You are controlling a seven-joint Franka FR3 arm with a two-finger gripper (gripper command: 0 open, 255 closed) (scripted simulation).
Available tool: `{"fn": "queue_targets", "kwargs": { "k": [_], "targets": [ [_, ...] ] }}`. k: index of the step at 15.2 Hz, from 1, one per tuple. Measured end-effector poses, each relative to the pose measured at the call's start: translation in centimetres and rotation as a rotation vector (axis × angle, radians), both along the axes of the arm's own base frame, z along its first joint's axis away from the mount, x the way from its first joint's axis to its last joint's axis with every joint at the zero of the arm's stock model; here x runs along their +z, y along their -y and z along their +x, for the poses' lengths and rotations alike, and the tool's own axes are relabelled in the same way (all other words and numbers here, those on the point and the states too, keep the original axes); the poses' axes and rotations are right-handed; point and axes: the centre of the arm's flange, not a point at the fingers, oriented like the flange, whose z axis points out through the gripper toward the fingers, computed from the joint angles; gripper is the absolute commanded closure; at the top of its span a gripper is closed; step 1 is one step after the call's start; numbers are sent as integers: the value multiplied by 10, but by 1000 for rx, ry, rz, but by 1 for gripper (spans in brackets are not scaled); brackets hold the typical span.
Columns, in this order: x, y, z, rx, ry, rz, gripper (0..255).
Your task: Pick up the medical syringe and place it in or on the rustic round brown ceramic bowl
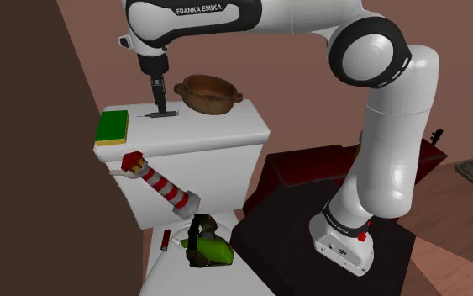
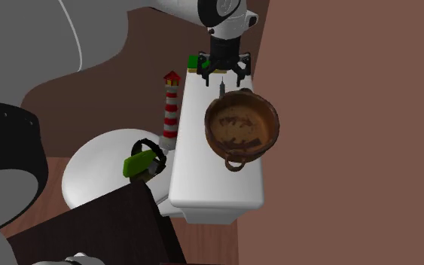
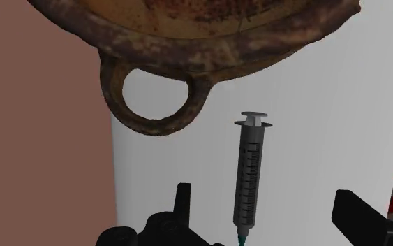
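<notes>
Surface: the flat white lid of a toilet tank (image 1: 226,128), set against a reddish-brown wall (image 1: 310,67); a darker brown wall stands at the shoulder view's left; the floor is brown.

On the lid: a brown bowl (image 1: 211,94) with loop handles; a green and yellow sponge (image 1: 112,128) at the far end; the syringe (image 3: 249,175) between the two, lying flat, dark-barrelled, its plunger end toward the bowl's near handle, close to that handle but apart from it.

Below: a red and white striped lighthouse (image 1: 159,181) leans against the tank front; a green and black object (image 1: 207,244) lies on the closed white seat; a small red item (image 1: 166,240) lies beside it.

My arm rises from the dark stand (image 1: 327,252), bends over and reaches to the shoulder view's left; my wrist points straight down over the lid.

My gripper (image 3: 264,197) hangs low above the syringe; fingers spread wide, one on each side of the barrel, neither touching it; nothing held.
</notes>
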Motion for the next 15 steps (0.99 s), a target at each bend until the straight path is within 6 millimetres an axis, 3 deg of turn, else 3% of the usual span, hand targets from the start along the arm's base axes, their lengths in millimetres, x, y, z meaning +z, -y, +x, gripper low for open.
{"fn": "queue_targets", "kwargs": {
  "k": [6, 12, 13, 15],
  "targets": [
    [-30, 0, 1, 7, -1, -1, 0],
    [-33, 0, 0, 8, 0, -1, 0],
    [-33, 0, 0, 8, 0, -1, 255],
    [-32, -1, -1, 9, 1, 1, 255]
  ]
}}
